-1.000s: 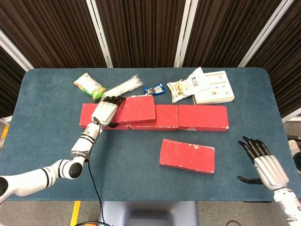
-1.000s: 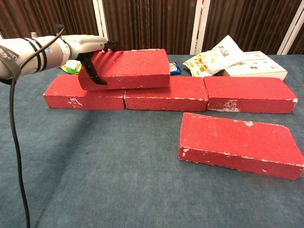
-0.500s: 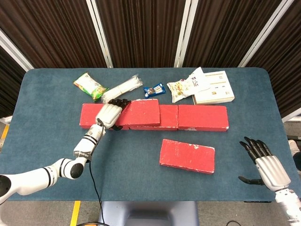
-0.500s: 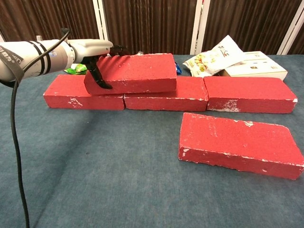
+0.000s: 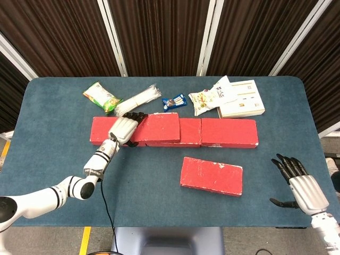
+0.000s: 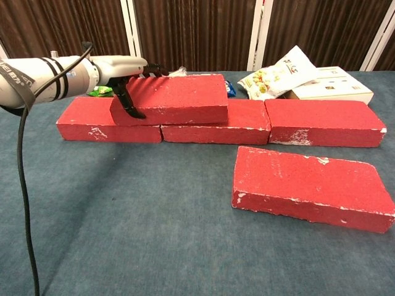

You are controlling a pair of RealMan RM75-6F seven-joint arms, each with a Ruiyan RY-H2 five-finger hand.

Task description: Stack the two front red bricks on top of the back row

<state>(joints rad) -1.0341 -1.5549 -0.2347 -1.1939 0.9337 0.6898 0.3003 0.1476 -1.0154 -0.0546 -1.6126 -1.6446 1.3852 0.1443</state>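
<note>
The left hand (image 5: 124, 128) grips the left end of a red brick (image 6: 176, 98), fingers over the top and the thumb (image 6: 129, 105) down the front face. That held brick is still tilted over the back row (image 5: 223, 133), across the seam between the row's left and middle bricks. The row runs from nine o'clock to three o'clock across the middle of the blue table (image 5: 53, 159).

At about five o'clock from the row lies the second front brick (image 5: 211, 176), flat on the table and well apart from the row, turned slightly askew.

The right hand (image 5: 300, 186) hovers at the table's four o'clock corner, fingers spread and holding nothing, well apart from that brick.

Behind the row, from eleven to one o'clock, lie a green snack bag (image 5: 102, 97), a clear wrapped bundle (image 5: 142, 98), a small blue packet (image 5: 174, 100), a white snack bag (image 5: 210, 99) and a white box (image 5: 244, 100).
</note>
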